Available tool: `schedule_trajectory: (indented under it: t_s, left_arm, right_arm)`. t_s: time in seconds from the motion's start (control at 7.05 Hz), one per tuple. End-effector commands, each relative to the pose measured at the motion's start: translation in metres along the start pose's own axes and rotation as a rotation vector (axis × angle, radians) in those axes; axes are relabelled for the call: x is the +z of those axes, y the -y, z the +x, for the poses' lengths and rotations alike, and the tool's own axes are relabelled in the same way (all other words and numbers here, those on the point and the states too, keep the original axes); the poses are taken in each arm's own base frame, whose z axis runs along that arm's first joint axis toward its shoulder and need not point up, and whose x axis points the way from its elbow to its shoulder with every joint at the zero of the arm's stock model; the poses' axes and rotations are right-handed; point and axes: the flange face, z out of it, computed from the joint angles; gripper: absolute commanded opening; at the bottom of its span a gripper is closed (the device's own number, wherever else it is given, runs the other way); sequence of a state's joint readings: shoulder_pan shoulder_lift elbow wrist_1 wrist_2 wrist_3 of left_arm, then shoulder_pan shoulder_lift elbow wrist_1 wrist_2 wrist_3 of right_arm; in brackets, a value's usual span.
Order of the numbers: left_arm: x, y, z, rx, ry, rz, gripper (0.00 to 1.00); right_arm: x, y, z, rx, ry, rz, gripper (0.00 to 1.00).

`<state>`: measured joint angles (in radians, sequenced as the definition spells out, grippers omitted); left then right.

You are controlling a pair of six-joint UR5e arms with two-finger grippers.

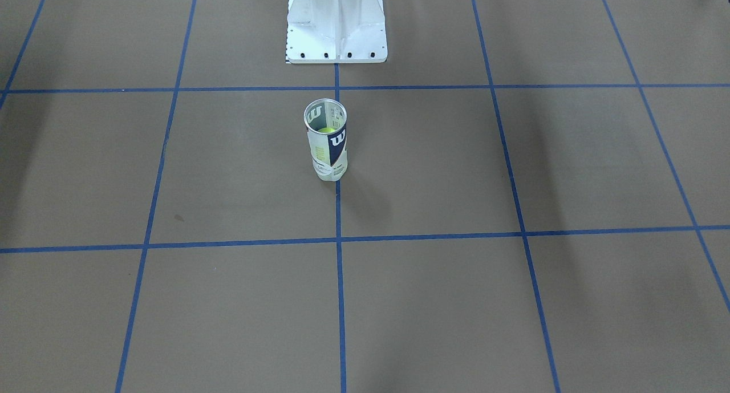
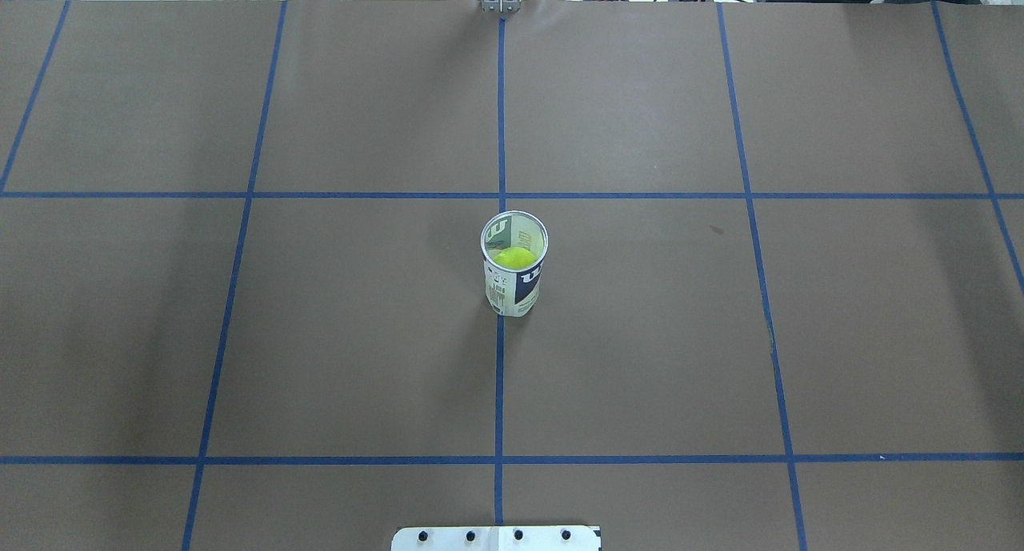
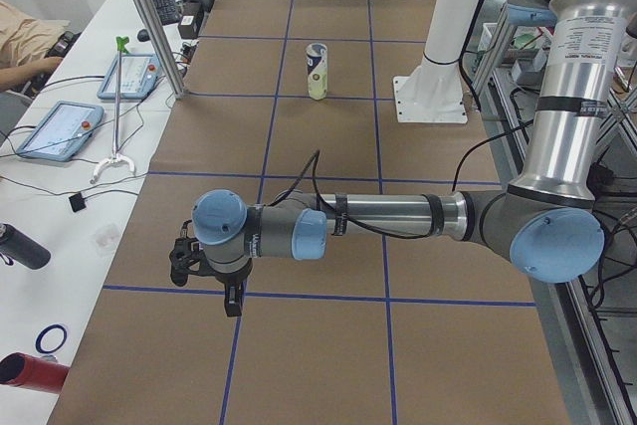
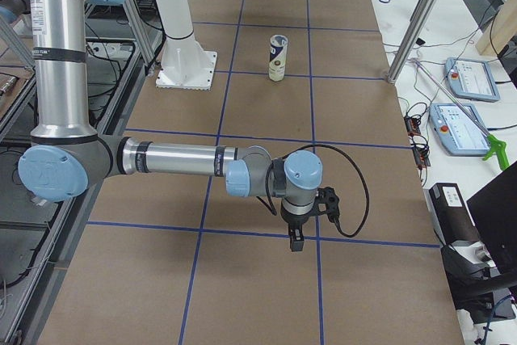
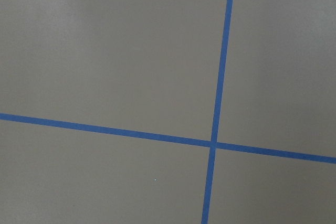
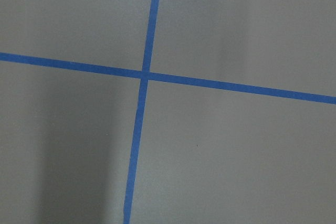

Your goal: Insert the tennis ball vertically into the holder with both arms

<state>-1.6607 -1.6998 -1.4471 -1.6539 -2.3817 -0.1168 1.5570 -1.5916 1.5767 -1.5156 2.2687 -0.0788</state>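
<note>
Holder (image 2: 514,283) upright on the counter (image 2: 640,335), ball (image 2: 514,257) inside. Left hand (image 3: 229,298) and right hand (image 4: 296,240) hang well apart from it; clenched or released, I cannot tell.

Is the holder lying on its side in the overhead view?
No, the holder stands upright with its open mouth facing up, and the tennis ball is visible inside it.

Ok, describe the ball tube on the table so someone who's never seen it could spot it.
Start at the brown table with blue tape lines, then the white pedestal base at the robot's edge. Straight out from it, on the centre line, stands the holder: the only upright clear tube, navy-and-white label, a tennis ball inside.
</note>
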Motion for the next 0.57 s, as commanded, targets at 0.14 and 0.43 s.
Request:
schedule_trajectory:
  t_s: [0.14, 0.43]
  left_arm:
    - [0.004, -0.004, 0.003, 0.041, -0.006, 0.024, 1.0]
    - [0.015, -0.006, 0.007, 0.049, -0.003, 0.005, 1.0]
  right_arm:
    - [0.001, -0.003, 0.001, 0.003, 0.0, -0.003, 1.0]
    - [0.003, -0.004, 0.001, 0.002, 0.001, -0.006, 1.0]
